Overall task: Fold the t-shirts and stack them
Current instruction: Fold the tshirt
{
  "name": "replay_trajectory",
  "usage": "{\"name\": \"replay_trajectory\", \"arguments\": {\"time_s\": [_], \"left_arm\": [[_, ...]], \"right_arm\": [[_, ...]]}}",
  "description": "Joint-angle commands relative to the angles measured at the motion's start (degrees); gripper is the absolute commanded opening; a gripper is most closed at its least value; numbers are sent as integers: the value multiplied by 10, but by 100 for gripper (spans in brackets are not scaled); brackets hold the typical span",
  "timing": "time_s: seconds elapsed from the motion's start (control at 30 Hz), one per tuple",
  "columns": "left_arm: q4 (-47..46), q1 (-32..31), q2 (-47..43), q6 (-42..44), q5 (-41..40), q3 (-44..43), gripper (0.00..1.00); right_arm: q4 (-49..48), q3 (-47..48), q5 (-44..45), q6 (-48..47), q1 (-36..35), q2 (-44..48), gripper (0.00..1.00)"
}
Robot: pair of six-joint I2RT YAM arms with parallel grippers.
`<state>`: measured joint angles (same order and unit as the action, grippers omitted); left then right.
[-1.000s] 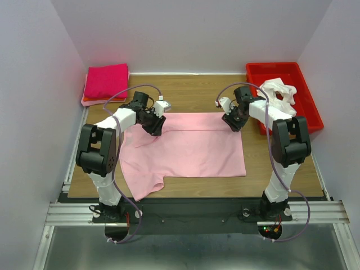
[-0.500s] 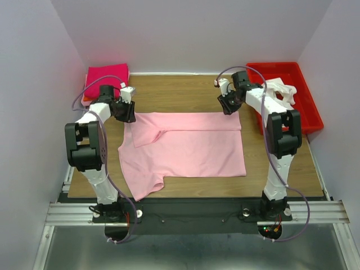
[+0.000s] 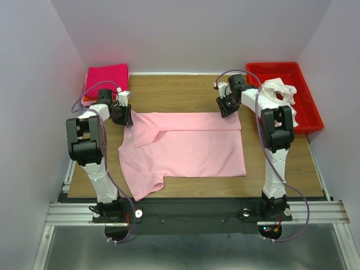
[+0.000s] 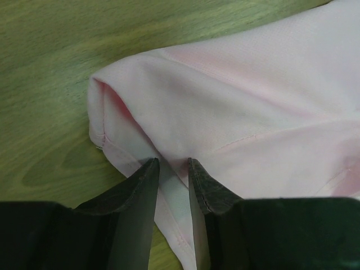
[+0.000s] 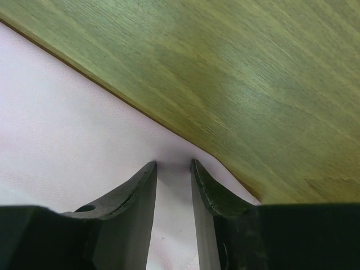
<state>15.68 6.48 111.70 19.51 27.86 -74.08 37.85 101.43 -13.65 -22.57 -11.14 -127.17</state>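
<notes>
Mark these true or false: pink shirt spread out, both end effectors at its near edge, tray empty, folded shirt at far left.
1. The light pink t-shirt lies spread on the table. True.
2. Both end effectors are at the shirt's near edge. False: the left end effector and the right end effector are at its two far corners.
3. The red tray is empty. False: a white shirt lies bunched in it.
4. A hot pink shirt lies folded at the far left corner. True.

Spread-out light pink t-shirt (image 3: 185, 147) centre, folded magenta t-shirt (image 3: 106, 80) far-left
</notes>
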Motion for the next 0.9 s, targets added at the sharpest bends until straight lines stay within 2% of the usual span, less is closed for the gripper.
{"name": "replay_trajectory", "arguments": {"time_s": [0.0,0.27,0.57,0.87], "left_arm": [[-4,2,7,-10,6,-26,39],[0,2,5,-18,31,-35,38],[5,2,10,-14,36,-33,23],[2,2,18,-23,15,-33,26]], "right_arm": [[-13,12,11,11,6,-4,37],[-14,9,12,10,5,-4,37],[-15,5,10,11,6,-7,36],[-15,7,11,9,5,-7,36]]}}
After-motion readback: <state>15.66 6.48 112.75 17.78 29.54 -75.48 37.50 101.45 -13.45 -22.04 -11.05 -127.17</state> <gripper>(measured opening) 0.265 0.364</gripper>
